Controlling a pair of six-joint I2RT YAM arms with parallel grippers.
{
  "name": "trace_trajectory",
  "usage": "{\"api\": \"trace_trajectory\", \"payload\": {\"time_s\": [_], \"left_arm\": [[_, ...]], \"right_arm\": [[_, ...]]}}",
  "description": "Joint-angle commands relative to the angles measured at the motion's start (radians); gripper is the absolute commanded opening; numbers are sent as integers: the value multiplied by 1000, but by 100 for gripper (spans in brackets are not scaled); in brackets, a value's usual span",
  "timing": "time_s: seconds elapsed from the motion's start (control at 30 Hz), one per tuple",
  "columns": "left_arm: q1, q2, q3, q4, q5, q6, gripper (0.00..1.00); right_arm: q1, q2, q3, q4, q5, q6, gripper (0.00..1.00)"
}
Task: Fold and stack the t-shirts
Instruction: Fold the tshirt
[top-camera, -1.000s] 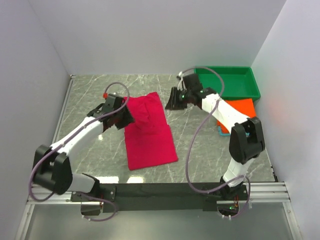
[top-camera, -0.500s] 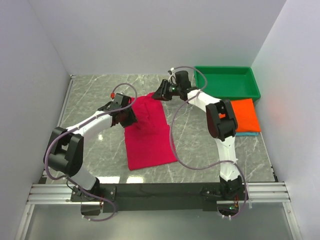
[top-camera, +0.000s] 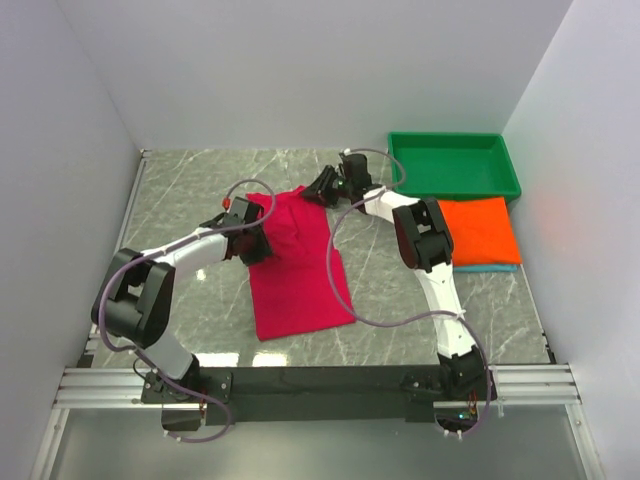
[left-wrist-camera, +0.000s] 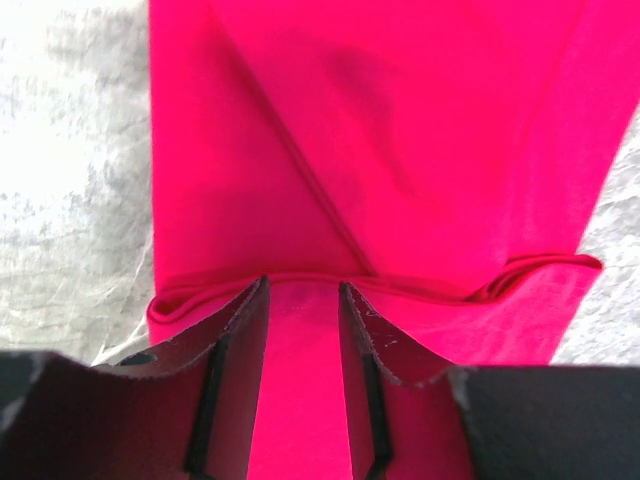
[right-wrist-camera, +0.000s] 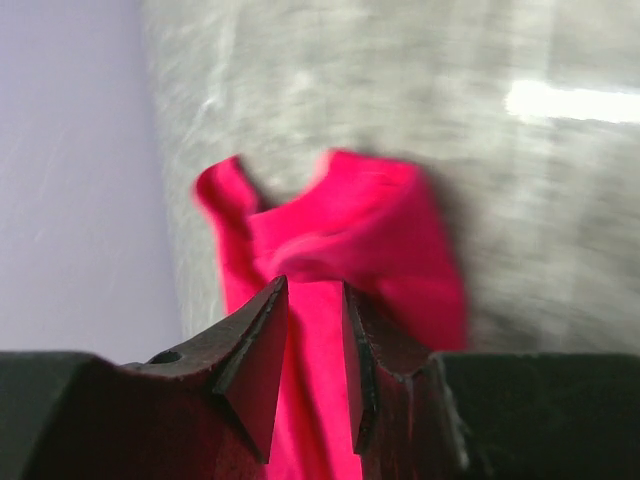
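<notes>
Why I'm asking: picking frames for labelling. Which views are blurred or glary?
Right wrist: motion-blurred, the crimson t-shirt smeared, a glare streak on the table. Left wrist: cloth sharp, table at left washed out. Top external: sharp, evenly lit.

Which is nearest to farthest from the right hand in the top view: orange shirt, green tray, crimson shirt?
1. crimson shirt, centre-left, its far corner at the right hand.
2. green tray, back right corner.
3. orange shirt, right side, in front of the tray.
</notes>
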Motion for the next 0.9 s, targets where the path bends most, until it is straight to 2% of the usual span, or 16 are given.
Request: {"api": "trace_trajectory", "payload": {"time_s": [0.0, 0.2, 0.37, 0.5, 0.53, 0.67, 0.87], "left_arm": [[-1, -49, -24, 27, 14, -15, 39], [-1, -149, -64, 1, 14, -37, 44], [-1, -313, -128, -71, 9, -77, 60], [-1, -427, -182, -149, -2, -106, 74], [-1, -456, -197, -186, 2, -110, 76], [-3, -519, -245, -264, 9, -130, 82], [-10, -565, -312, -297, 87, -126, 86]], "right_arm": [[-19, -32, -58, 41, 114, 82, 36], [-36, -17, 0, -1, 70, 54, 36], [-46, -140, -20, -73, 45, -30, 37], [-46, -285, -92, -172, 88, -157, 45], [-45, -343, -106, -241, 101, -182, 46], [-31, -501, -253, -422, 212, -311, 52], [45, -762, -572, -599, 361, -360, 56]]}}
